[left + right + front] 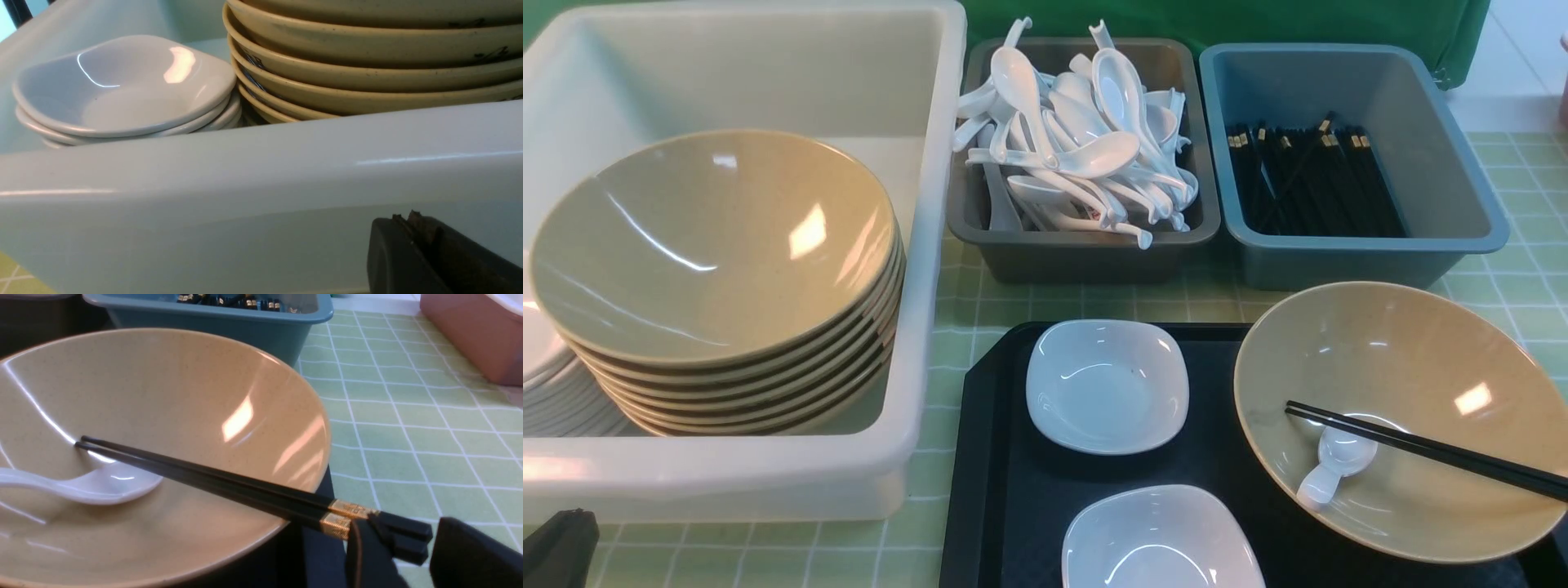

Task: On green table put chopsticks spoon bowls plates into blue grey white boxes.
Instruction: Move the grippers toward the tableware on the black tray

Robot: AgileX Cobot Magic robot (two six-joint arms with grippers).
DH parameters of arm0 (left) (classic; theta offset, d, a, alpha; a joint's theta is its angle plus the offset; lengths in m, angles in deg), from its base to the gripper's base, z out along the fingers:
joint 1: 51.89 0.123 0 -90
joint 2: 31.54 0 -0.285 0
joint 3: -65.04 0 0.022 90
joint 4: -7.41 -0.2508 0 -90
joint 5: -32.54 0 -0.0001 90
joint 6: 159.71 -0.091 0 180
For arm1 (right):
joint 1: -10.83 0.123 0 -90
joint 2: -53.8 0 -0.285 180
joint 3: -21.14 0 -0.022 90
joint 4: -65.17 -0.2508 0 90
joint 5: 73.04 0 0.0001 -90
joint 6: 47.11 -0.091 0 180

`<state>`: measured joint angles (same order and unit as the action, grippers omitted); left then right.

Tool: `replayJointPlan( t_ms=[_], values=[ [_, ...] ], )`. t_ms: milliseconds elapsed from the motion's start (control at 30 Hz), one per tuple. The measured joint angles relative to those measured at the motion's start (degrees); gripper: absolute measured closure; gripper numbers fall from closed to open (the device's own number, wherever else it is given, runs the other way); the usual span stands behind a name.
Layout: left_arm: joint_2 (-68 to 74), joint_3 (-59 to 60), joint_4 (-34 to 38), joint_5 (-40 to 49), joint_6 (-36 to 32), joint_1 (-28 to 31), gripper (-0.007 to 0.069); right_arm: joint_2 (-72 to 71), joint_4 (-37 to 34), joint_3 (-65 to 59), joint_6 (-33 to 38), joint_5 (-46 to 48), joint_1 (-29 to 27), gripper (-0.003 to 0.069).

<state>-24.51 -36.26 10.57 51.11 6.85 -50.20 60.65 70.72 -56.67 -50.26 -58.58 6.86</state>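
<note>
On the black tray [996, 490] a tan bowl [1388, 367] holds a white spoon [1331, 461] and black chopsticks [1421, 447] that lean over its rim. Two white square plates [1107, 384] [1160, 539] lie beside it. In the right wrist view my right gripper [404, 535] stands open around the chopsticks' [204, 473] gold-banded ends, with a gap on one side. My left gripper [556, 547] is shut and empty by the near wall of the white box [727, 482], which holds stacked tan bowls [711, 237] and white plates [122, 85].
The grey box [1086, 253] is heaped with white spoons. The blue box [1339, 261] beside it holds black chopsticks. A pink container [470, 335] stands off to the right on the green checked cloth.
</note>
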Motion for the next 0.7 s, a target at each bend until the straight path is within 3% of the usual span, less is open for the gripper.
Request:
replayJointPlan(
  t_ms=[700],
  values=[
    [0.00, 0.00, 0.00, 0.00, 0.00, -2.00, 0.0625, 0.00, 0.00, 0.00, 0.00, -0.06, 0.00, 0.0423]
  ],
)
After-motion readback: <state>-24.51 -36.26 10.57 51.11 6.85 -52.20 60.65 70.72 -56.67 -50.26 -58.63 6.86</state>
